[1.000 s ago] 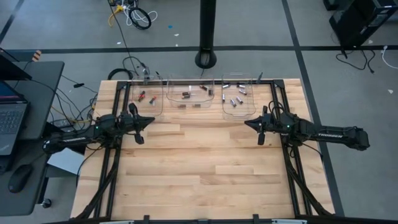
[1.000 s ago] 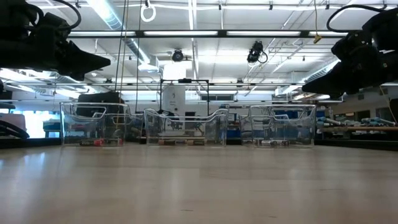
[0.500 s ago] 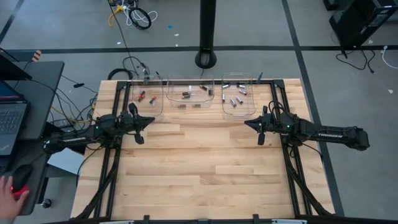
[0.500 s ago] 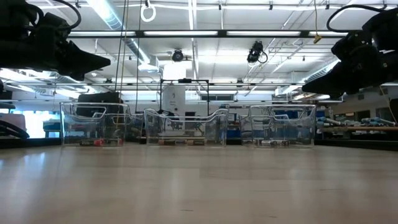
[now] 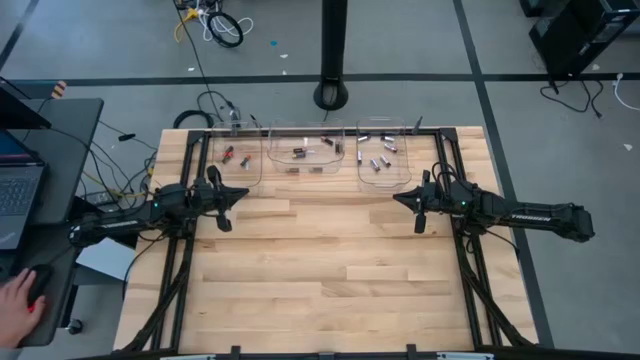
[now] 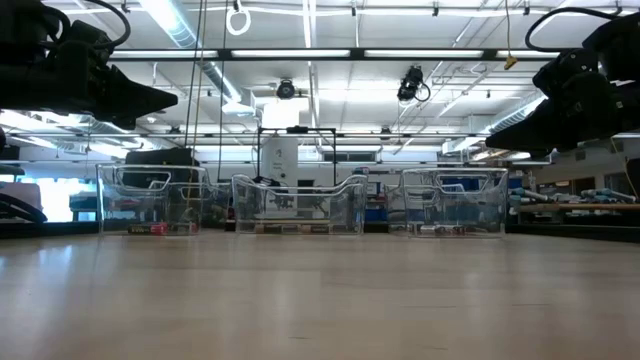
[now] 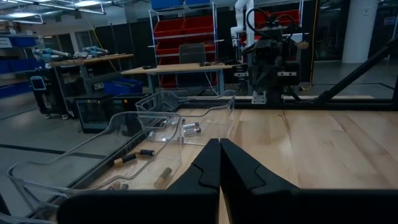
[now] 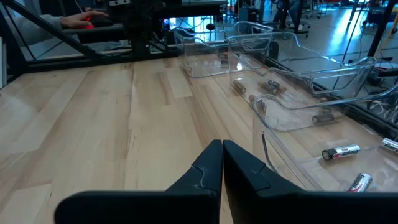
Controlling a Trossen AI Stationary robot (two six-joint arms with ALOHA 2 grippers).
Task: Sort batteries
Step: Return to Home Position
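Note:
Three clear plastic bins stand in a row at the table's far edge: left (image 5: 237,160), middle (image 5: 306,157), right (image 5: 383,162). The batteries lie on the bins' floors: red-ended ones (image 5: 229,152) in the left bin, dark ones (image 5: 299,153) in the middle bin, silver ones (image 5: 378,163) in the right bin. My left gripper (image 5: 243,193) (image 7: 219,142) hovers shut at the table's left side, pointing level toward the right, near the left bin. My right gripper (image 5: 396,197) (image 8: 222,143) hovers shut at the right side, pointing left, just in front of the right bin. Neither holds anything.
The wooden table top (image 5: 320,270) between the two grippers is bare wood. Black frame rails (image 5: 470,270) run along both sides. A desk with a laptop (image 5: 20,190) stands to the left, with a person's hand (image 5: 15,305) at a mouse. A black post (image 5: 332,95) stands beyond the far edge.
Both arms have kept still. A person's hand has come onto the mouse on the desk to the left of the table.

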